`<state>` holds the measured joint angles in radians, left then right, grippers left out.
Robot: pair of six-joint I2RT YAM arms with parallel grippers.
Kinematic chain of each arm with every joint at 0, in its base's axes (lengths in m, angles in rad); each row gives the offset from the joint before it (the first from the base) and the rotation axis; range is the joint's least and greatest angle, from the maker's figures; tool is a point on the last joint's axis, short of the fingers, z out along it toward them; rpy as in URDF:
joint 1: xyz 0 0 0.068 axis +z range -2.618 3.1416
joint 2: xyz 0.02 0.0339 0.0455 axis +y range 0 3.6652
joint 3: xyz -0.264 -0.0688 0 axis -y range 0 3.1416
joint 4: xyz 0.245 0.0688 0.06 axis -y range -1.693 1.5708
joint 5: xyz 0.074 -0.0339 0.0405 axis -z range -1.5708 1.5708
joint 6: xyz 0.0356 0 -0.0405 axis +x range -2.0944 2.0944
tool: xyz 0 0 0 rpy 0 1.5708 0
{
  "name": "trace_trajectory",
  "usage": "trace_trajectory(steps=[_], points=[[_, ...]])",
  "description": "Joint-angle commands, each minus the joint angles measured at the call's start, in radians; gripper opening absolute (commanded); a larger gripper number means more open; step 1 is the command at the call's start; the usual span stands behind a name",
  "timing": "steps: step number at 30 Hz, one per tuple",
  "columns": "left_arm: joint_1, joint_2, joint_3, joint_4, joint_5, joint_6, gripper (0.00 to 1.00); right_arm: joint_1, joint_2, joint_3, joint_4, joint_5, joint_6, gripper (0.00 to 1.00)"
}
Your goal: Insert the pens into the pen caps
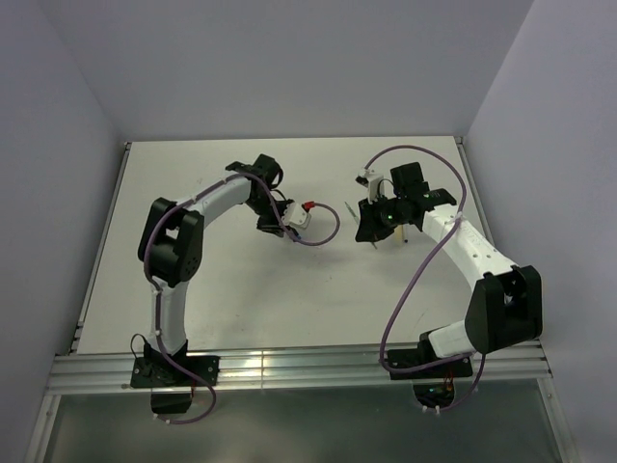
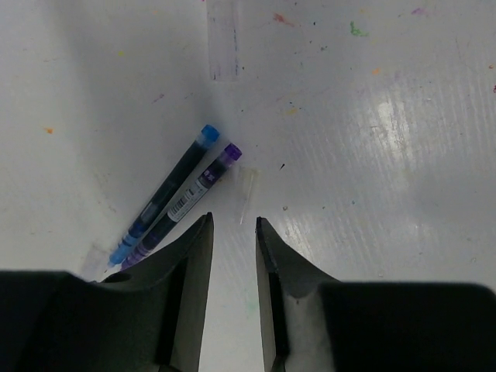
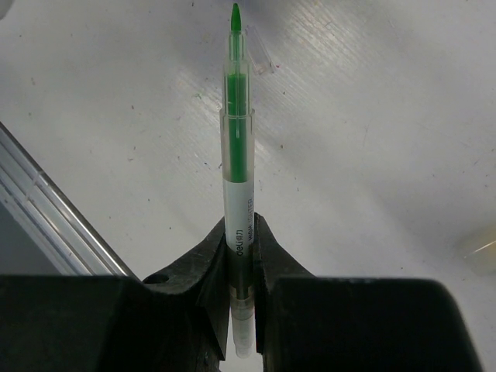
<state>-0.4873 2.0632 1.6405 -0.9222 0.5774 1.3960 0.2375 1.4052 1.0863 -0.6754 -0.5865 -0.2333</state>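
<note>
Green pen (image 3: 235,139) is pinched in the right claw (image 3: 240,226), gripped low on the barrel near the tail, so the bare nib end sticks out forward over the worktop (image 3: 372,116). My read: that leaves the whole front free to slide into a cap. The pen runs straight along the claw's axis, so it looks well aligned for a push. Left claw (image 2: 232,223) hangs low over the worktop, jaws narrowed to a slim gap, nothing between them that I can see. Just ahead of its tips lies a faint see-through tube (image 2: 247,194), probably a cap, hard to tell. To the left of that, a blue pen (image 2: 167,192) and a purple pen (image 2: 188,203) lie flat side by side, touching, coloured ends pointing away from the claw. Guess: the left goes for the clear tube, to offer it up to the green nib. Risk: the tube is small and slick-looking, and a narrow grip could flick it away.
</note>
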Motion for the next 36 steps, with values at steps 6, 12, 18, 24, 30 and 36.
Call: trace_trajectory(steps=[6, 12, 18, 24, 30, 36], points=[[-0.004, 0.037, 0.045, -0.014, 0.009, 0.029, 0.35, -0.001, -0.003, 0.023, -0.010, 0.014, -0.006, 0.00], [-0.002, 0.067, 0.056, -0.006, 0.010, 0.018, 0.35, -0.004, -0.006, 0.020, -0.012, 0.016, -0.009, 0.00], [-0.007, 0.094, 0.073, -0.017, 0.013, 0.017, 0.34, -0.003, -0.006, 0.018, -0.015, 0.016, -0.009, 0.00], [-0.019, 0.129, 0.102, -0.058, 0.006, 0.028, 0.32, -0.006, -0.008, 0.023, -0.016, 0.022, -0.008, 0.00], [-0.031, 0.147, 0.094, -0.087, -0.028, 0.044, 0.30, -0.010, -0.020, 0.020, -0.021, 0.022, -0.009, 0.00], [-0.051, 0.130, 0.044, -0.136, -0.086, 0.066, 0.26, -0.010, -0.026, 0.023, -0.023, 0.019, -0.011, 0.00]])
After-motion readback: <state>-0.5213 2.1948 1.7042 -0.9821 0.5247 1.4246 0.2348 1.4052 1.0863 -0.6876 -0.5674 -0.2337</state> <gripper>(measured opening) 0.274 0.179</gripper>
